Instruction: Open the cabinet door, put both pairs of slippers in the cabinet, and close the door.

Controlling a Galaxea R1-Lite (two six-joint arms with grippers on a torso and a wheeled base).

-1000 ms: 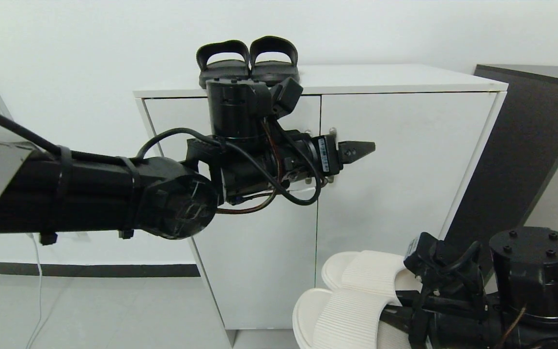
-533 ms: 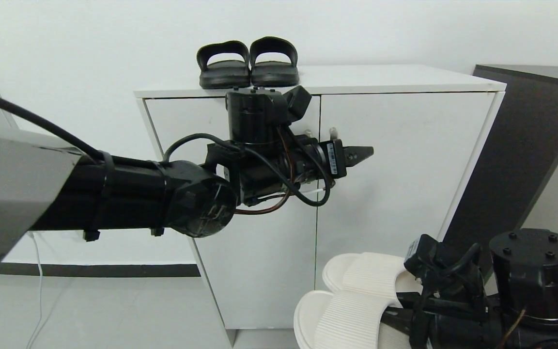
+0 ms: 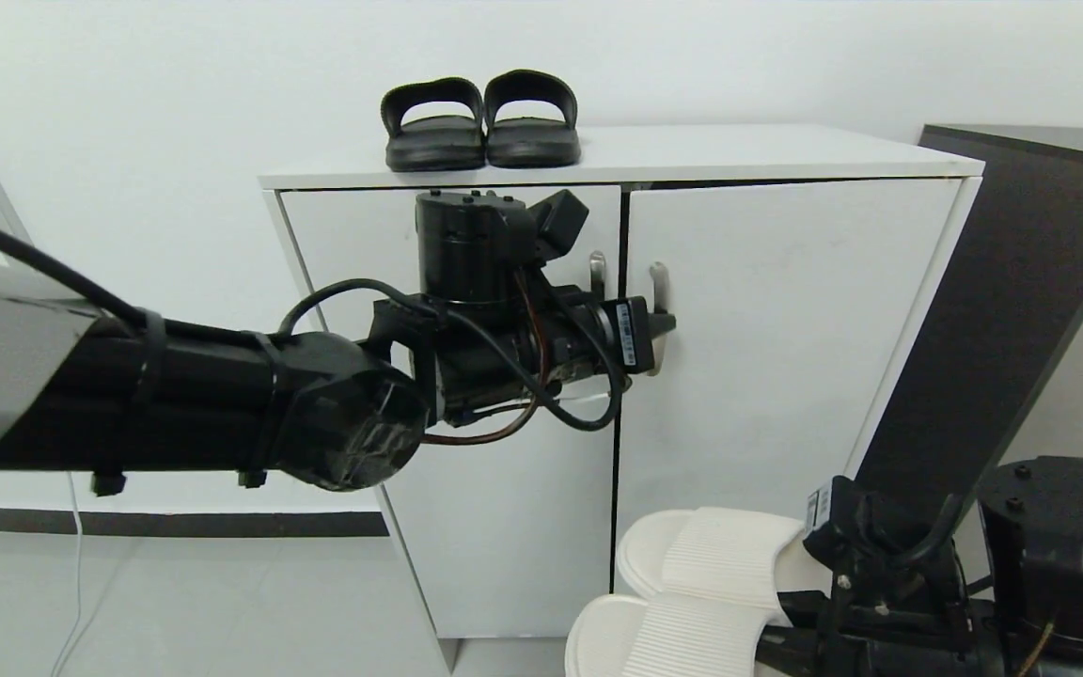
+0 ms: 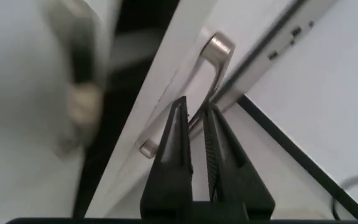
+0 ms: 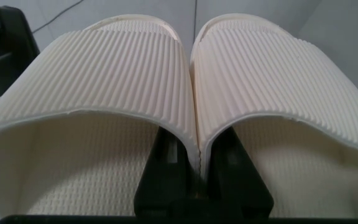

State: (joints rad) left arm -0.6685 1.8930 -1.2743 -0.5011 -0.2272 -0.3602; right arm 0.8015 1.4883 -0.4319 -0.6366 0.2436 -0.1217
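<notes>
Now left end effector (image 4: 195,107) pinches door handle (image 4: 218,50); right end effector (image 5: 197,168) clamps white slippers (image 5: 123,68).

a plain indoor room set up like a home entryway: a low white cabinet (image 3: 786,310) with two doors stands against a bare white wall (image 3: 128,94), black slippers (image 3: 480,122) on top, a pale floor (image 3: 222,602) and a dark skirting strip (image 3: 175,524) below

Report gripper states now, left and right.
Left gripper: shut on the right door handle.
Right gripper: shut on the white slippers, pinching both inner edges.
</notes>
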